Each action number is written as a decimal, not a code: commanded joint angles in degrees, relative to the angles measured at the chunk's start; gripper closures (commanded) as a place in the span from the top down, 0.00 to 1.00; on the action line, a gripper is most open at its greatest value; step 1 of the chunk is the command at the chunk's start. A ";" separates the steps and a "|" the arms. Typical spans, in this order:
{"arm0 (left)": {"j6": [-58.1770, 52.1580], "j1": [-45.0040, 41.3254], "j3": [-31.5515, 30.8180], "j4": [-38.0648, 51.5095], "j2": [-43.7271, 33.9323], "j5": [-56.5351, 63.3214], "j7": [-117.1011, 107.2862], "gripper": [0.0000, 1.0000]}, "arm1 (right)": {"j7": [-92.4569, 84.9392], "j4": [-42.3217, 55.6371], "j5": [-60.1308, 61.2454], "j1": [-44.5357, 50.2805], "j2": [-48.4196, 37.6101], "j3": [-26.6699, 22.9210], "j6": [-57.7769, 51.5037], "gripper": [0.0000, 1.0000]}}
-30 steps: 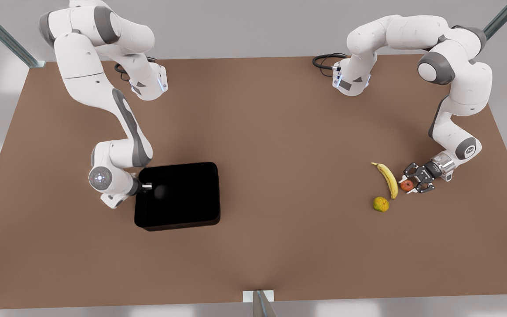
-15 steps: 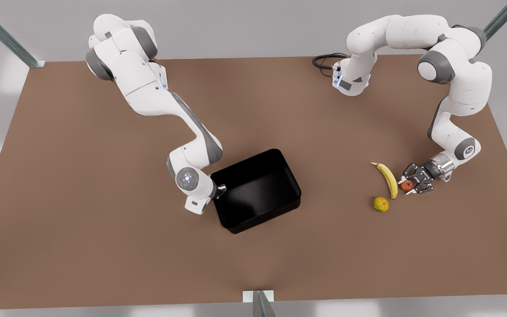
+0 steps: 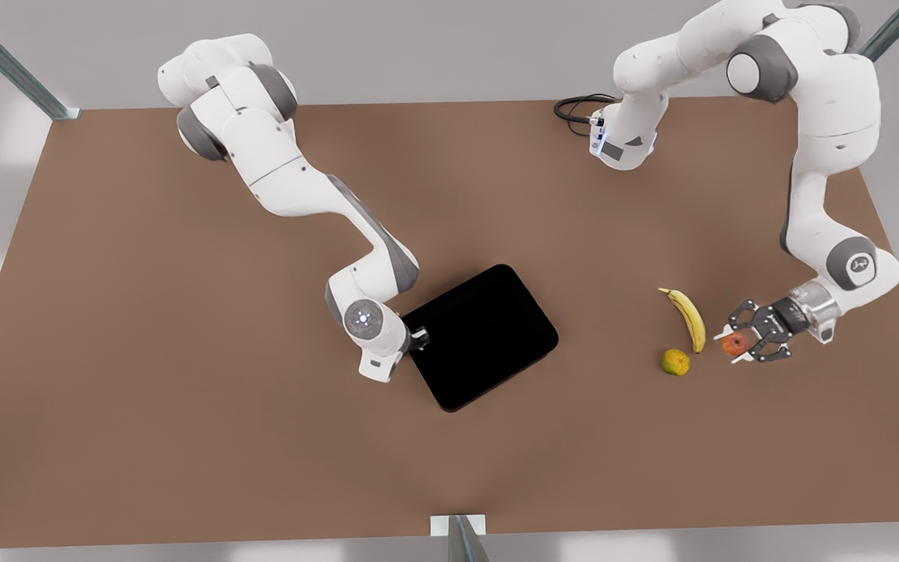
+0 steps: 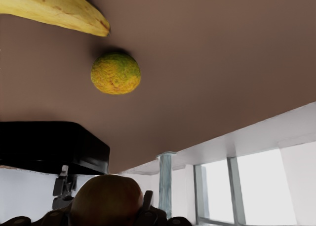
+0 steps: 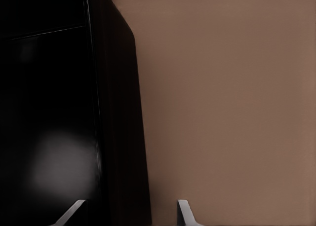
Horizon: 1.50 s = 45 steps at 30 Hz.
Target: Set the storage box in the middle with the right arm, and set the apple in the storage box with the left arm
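Compared with half a second ago, the storage box (image 3: 485,336) has been carried a little further toward the front view's right and is now turned more, so that it lies diagonally near the middle of the desk (image 3: 145,406); its inside, which was seen as a deep hollow before, is now seen only as a flat black surface. The right gripper (image 3: 421,340) is placed at the box corner that faces the front view's left, and in the right wrist view its fingertips (image 5: 183,208) are seen on both sides of the box wall (image 5: 118,137), open and standing apart from it. On the front view's right, the left gripper (image 3: 740,344) has been moved slightly toward the near edge and the right edge of the desk, and the apple (image 3: 734,343) has gone with it; the fingers are closed on the apple, which is seen at close range in the left wrist view (image 4: 106,206). The banana (image 3: 687,316) and the yellow-green fruit (image 3: 675,362) are unchanged, just beside the apple on its box side. Between the box and these fruits a wide strip of bare desk is left, and open desk is also found along the near edge.
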 commanded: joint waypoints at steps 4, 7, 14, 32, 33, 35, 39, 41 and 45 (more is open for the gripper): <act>5.80 -7.82 -0.28 -1.58 -5.16 2.93 -8.94 0.50 | 0.11 1.87 2.26 -1.66 -4.44 1.20 -4.60 1.00; 14.85 -13.53 -5.55 -1.40 -9.38 12.42 -25.28 0.50 | 0.37 1.17 1.47 -7.98 -13.94 4.19 -18.83 1.00; 32.52 -39.20 -10.39 2.55 -8.68 32.02 -67.39 0.51 | -22.65 -0.50 -12.77 -21.79 -36.27 -8.90 -45.65 1.00; 18.91 -45.27 -9.68 23.11 0.29 66.64 -76.63 1.00 | -22.30 -1.12 -12.68 -23.46 -36.09 -9.60 -46.45 1.00; 15.74 -45.00 -9.60 23.56 -1.46 69.64 -63.81 1.00 | -22.30 -1.12 -12.77 -23.46 -36.18 -9.61 -46.45 1.00; 4.58 -43.86 -4.33 23.29 -7.35 70.61 -36.65 1.00 | -22.30 -0.24 -14.53 -23.46 -36.00 -9.69 -46.36 1.00; -8.61 -32.79 -0.46 22.24 -19.65 64.19 9.40 1.00 | -21.78 0.46 -14.71 -24.25 -36.27 -10.92 -46.45 1.00; -15.88 -24.10 -3.00 20.92 -25.37 64.63 39.29 1.00 | -21.86 0.46 -14.71 -24.34 -36.27 -10.84 -46.53 1.00; -19.95 -15.29 -18.47 24.96 -19.05 73.69 40.45 1.00 | -21.86 0.46 -14.71 -24.43 -36.27 -10.84 -46.62 1.00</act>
